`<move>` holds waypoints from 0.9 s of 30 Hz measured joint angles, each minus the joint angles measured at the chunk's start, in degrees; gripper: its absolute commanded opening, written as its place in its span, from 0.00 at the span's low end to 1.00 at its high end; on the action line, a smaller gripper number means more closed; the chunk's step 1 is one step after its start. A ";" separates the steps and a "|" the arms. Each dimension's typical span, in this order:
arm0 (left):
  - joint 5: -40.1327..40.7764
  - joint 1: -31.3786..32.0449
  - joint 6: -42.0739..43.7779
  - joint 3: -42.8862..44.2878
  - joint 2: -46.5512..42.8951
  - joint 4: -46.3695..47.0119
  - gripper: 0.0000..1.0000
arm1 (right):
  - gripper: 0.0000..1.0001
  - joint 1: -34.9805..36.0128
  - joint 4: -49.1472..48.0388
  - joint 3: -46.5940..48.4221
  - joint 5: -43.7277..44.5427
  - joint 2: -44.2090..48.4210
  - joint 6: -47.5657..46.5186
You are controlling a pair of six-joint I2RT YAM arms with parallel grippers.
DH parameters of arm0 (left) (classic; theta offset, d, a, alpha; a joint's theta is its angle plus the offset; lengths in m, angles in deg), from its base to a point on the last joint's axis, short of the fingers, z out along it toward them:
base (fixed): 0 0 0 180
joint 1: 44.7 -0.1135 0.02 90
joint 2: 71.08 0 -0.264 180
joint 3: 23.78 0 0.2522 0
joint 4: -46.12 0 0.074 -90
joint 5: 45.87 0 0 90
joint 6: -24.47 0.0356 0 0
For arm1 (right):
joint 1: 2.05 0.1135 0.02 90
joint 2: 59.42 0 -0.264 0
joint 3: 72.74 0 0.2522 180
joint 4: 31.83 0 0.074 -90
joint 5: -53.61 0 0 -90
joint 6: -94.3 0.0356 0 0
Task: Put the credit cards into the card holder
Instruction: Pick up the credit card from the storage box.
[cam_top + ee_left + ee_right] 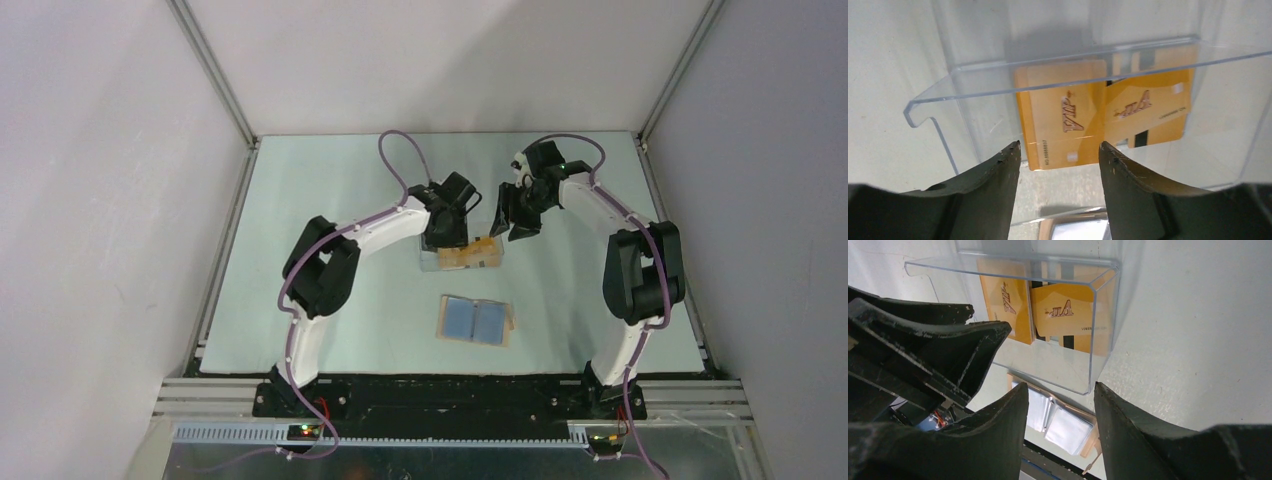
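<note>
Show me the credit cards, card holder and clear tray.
credit cards (1060, 125), left wrist view, face of the left card.
card holder (460, 318), top external view, blue inner panel.
clear tray (1097, 365), right wrist view, side wall.

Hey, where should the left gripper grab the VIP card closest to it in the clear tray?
Likely across its two long edges, from straight above. The card lies flat on the floor of the clear tray, whose walls block a sideways approach, and the open left gripper lines up with its width.
</note>
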 measured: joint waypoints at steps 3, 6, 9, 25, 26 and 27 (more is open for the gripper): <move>0.66 0.94 -0.17 1.84 0.07 -0.37 0.63 | 0.51 0.00 0.02 -0.02 0.00 0.00 0.00; 1.44 1.68 -0.24 3.15 0.11 -0.39 0.63 | 0.48 -0.04 0.02 -0.02 0.02 0.00 0.04; 2.71 2.16 -0.24 3.61 0.26 -0.68 0.63 | 0.46 -0.09 0.00 -0.02 0.04 0.00 0.13; 6.56 3.50 -0.44 7.96 5.57 -3.74 0.67 | 0.41 -0.02 -0.61 -1.84 -0.02 -0.02 0.17; 6.56 3.54 -0.46 7.96 5.97 -3.87 0.67 | 0.41 0.04 -0.59 -1.86 -0.02 -0.02 0.20; 6.56 3.56 -0.46 7.96 6.32 -4.07 0.67 | 0.41 0.09 -0.61 -1.86 -0.02 -0.02 0.20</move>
